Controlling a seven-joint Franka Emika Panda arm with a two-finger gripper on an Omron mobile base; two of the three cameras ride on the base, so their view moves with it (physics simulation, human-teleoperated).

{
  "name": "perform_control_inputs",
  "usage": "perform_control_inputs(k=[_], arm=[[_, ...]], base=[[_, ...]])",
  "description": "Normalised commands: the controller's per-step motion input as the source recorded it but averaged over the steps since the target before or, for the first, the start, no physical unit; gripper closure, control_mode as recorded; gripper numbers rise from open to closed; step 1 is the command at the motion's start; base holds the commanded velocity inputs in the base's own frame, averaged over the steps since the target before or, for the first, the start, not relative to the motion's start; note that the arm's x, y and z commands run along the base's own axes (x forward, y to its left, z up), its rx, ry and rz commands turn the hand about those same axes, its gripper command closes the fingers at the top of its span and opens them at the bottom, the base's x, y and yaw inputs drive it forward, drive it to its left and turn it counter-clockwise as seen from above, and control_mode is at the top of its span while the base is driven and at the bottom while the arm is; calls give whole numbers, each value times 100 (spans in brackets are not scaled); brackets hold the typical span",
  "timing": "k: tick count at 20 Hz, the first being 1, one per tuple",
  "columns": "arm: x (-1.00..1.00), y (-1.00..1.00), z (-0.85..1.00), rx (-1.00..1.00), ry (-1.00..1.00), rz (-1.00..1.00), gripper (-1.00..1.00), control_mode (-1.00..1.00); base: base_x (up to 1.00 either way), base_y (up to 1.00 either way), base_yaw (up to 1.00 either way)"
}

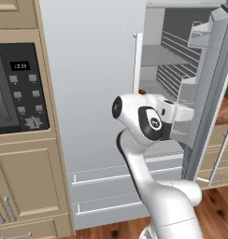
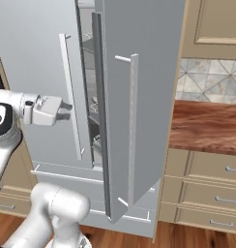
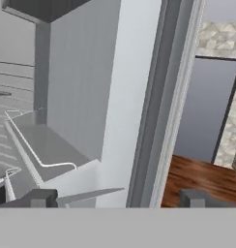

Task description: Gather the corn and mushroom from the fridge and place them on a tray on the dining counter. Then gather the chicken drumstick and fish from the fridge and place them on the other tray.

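Observation:
My gripper (image 2: 67, 110) stands open and empty at the mouth of the fridge, between the shut left door (image 2: 37, 72) and the swung-out right door (image 2: 139, 97). In the hand view its fingertips (image 3: 40, 197) sit wide apart, facing the inner side of the open door and its wire-edged bins (image 3: 42, 150). The fridge shelves (image 1: 167, 60) that show look almost bare. A small brown speck (image 1: 141, 92) lies on a shelf just above my arm; I cannot tell what it is. Corn, mushroom, fish and trays are out of view.
The open door's edge (image 3: 158, 106) is close in front of the hand, its long handle (image 2: 133, 126) on the outer side. A wooden counter (image 2: 207, 123) over drawers (image 2: 212, 193) lies to the right. A wall oven (image 1: 17, 88) in wooden cabinets is on the left.

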Motion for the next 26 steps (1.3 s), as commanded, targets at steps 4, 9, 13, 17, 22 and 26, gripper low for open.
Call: perform_control_inputs(k=[4, 9, 13, 17, 22, 26], arm=[[13, 0, -25, -7, -16, -6, -100, -100], [24, 0, -24, -2, -8, -4, -100, -100], [40, 0, -7, 0, -1, -5, -100, -100], [38, 0, 0, 0, 0, -5, -100, -100], [38, -4, -9, -1, -1, -4, -100, -100], [19, -18, -10, -1, -2, -5, -100, -100]], base=[[0, 0, 0], [0, 0, 0], [0, 0, 0], [0, 0, 0], [0, 0, 0], [0, 0, 0]])
